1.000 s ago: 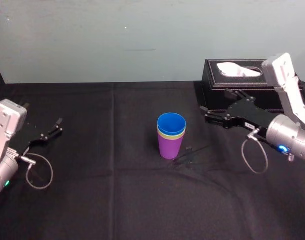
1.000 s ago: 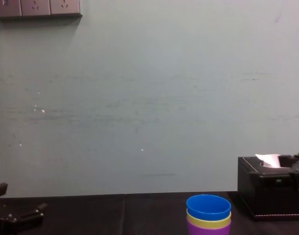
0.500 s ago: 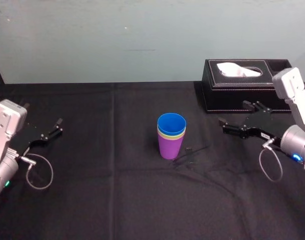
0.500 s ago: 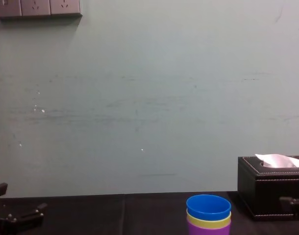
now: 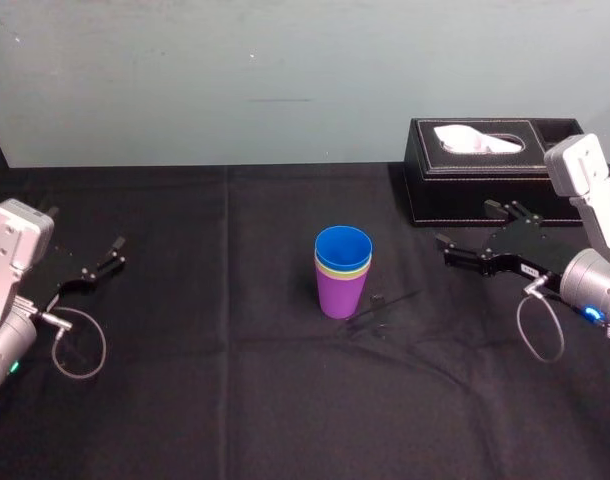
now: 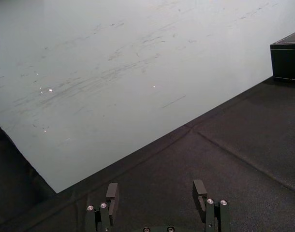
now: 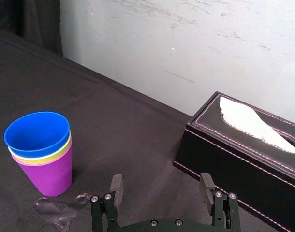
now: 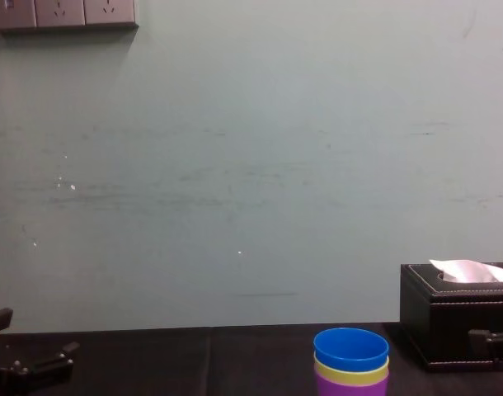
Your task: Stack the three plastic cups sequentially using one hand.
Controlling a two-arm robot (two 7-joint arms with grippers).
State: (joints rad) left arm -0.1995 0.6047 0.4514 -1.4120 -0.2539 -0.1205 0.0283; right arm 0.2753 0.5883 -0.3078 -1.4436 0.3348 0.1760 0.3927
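The nested cups [image 5: 343, 272] stand upright left of the tissue box [image 5: 485, 175], likely light, smooth and slippery, best pinched at the rim; right claw [image 7: 161, 182], just before the box, and left claw [image 6: 156, 189], far left of it, are spread, empty.

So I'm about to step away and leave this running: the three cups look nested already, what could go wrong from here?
1. The open right hand hangs just in front of the tissue box; a careless swing backward could bump it.
2. The blue cup sits in the yellow-green cup in the purple cup, freestanding; a sweep of that hand toward them could tip them.
The left hand is parked open, far off.
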